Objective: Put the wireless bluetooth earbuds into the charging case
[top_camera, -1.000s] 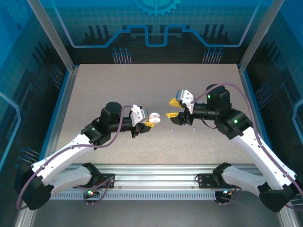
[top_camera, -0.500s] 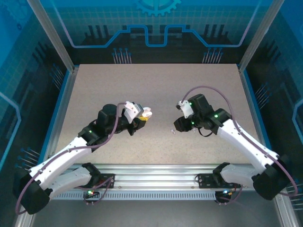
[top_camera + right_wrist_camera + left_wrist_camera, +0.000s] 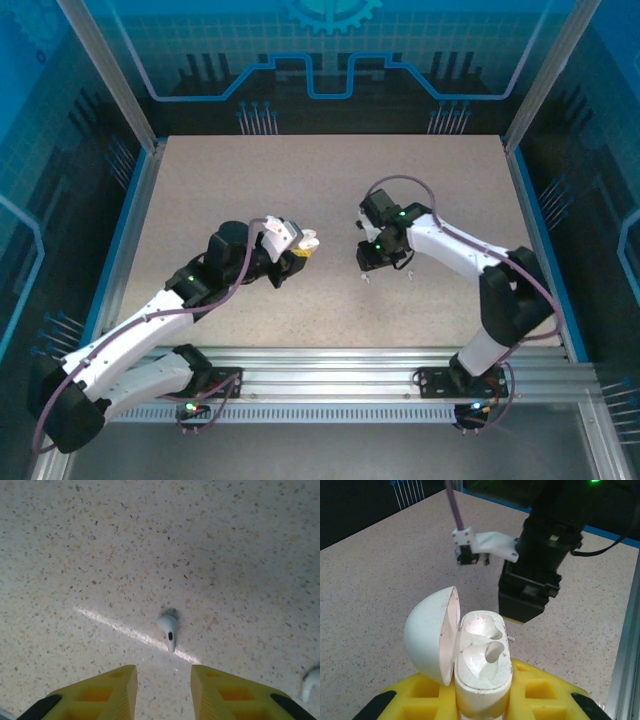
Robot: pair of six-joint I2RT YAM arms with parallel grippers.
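Observation:
My left gripper (image 3: 297,250) is shut on the white charging case (image 3: 482,660), which it holds above the table. The lid (image 3: 431,635) is swung open to the left and both sockets are empty. My right gripper (image 3: 367,262) points straight down at the table with its yellow fingers (image 3: 107,692) apart and nothing between them. A white earbud (image 3: 169,628) lies flat just ahead of the gap, stem towards the jaws. A second earbud (image 3: 311,682) sits at the right edge. From above, both earbuds show just below the right gripper.
The speckled table (image 3: 250,180) is bare apart from the two earbuds. Blue frame rails (image 3: 130,230) run along its left and right sides. The right arm's black wrist (image 3: 537,575) hangs close behind the open case in the left wrist view.
The right arm has swung from level to pointing down over the earbud, and its jaws have narrowed. The left arm drew back a little with the case, then stayed still.

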